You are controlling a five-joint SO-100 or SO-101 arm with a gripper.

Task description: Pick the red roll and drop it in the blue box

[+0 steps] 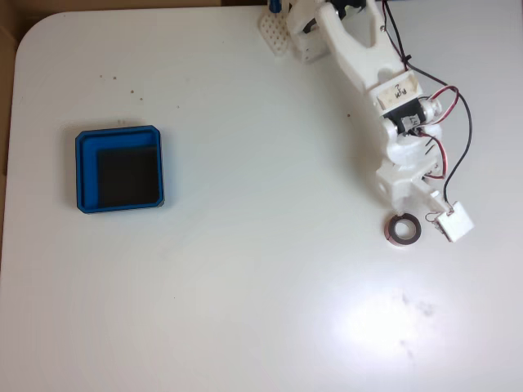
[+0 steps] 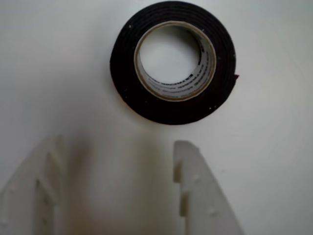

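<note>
The gripper [image 2: 120, 147] hangs with jaws spread and empty just short of the red roll [image 2: 174, 61], well apart from the blue box [image 1: 119, 169].

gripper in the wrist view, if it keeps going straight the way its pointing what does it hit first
Most likely the red roll. In the wrist view the gripper is open, with the roll lying flat on the white table just ahead of the gap, a little toward the right finger. Height is unclear, so the fingertips might meet the table first.

Bright, even room light; glare pools on the white table [image 1: 384, 314] toward five o'clock in the fixed view. The wrist view is soft, fingers [image 2: 203, 196] blurred.
</note>
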